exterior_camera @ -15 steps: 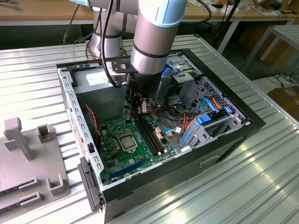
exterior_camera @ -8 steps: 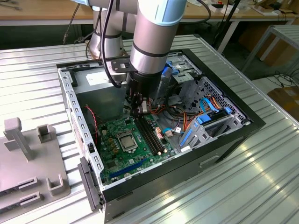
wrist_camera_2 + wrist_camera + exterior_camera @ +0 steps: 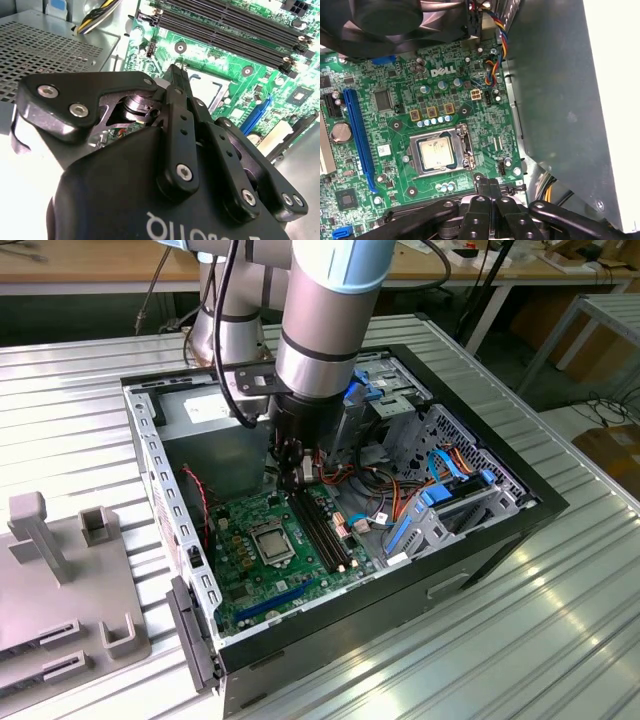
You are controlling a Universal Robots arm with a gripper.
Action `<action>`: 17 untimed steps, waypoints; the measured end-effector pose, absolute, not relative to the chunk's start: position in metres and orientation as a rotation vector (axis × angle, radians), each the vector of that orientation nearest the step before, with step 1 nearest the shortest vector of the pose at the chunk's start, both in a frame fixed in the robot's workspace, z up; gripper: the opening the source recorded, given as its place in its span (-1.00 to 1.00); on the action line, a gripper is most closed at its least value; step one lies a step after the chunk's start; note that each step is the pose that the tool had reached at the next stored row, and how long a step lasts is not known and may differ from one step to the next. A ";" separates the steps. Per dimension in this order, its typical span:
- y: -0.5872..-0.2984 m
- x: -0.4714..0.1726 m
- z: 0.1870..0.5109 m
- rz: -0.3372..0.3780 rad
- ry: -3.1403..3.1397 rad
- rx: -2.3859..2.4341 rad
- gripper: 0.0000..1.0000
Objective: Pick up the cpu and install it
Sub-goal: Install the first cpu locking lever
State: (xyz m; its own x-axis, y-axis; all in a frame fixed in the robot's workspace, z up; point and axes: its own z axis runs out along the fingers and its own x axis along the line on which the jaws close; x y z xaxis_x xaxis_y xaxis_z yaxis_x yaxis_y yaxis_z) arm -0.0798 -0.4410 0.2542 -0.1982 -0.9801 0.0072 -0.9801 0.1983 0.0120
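- Clearly, the gripper [image 3: 492, 187] has its jaws together, holding nothing; the fingertips meet in both wrist views [image 3: 176, 75].
- It hangs over the board [image 3: 262, 558] inside the case [image 3: 520, 502], near the socket's edge.
- In the first wrist view the cpu [image 3: 438, 152] lies seated in the socket frame [image 3: 441, 153], at about 10 o'clock from the fingertips, apart from them.
- In the exterior view the cpu [image 3: 274, 543] sits at 6 o'clock below the gripper [image 3: 296, 483], with the memory slots [image 3: 322, 530] just beside it at 3 o'clock.

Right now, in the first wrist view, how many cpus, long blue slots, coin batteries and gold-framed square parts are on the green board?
cpu: 1
long blue slot: 1
coin battery: 1
gold-framed square parts: 3
Total: 6
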 end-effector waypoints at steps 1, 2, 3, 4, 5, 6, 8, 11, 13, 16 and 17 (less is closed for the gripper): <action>-0.441 -0.080 0.254 -0.007 -2.419 1.983 -0.79; -0.441 -0.080 0.254 -0.007 -2.417 1.986 -0.79; -0.442 -0.080 0.254 -0.006 -2.415 1.989 -0.79; -0.442 -0.080 0.254 -0.006 -2.411 1.992 -0.79; -0.443 -0.080 0.254 -0.006 -2.407 1.997 -0.79; -0.443 -0.080 0.254 -0.006 -2.404 2.000 -0.79; -0.445 -0.080 0.254 -0.006 -2.400 2.006 -0.79; -0.447 -0.080 0.254 -0.005 -2.394 2.013 -0.79; -0.449 -0.080 0.254 -0.005 -2.392 2.015 -0.79; -0.452 -0.080 0.254 -0.005 -2.390 2.017 -0.79; -0.454 -0.080 0.254 -0.005 -2.389 2.018 -0.79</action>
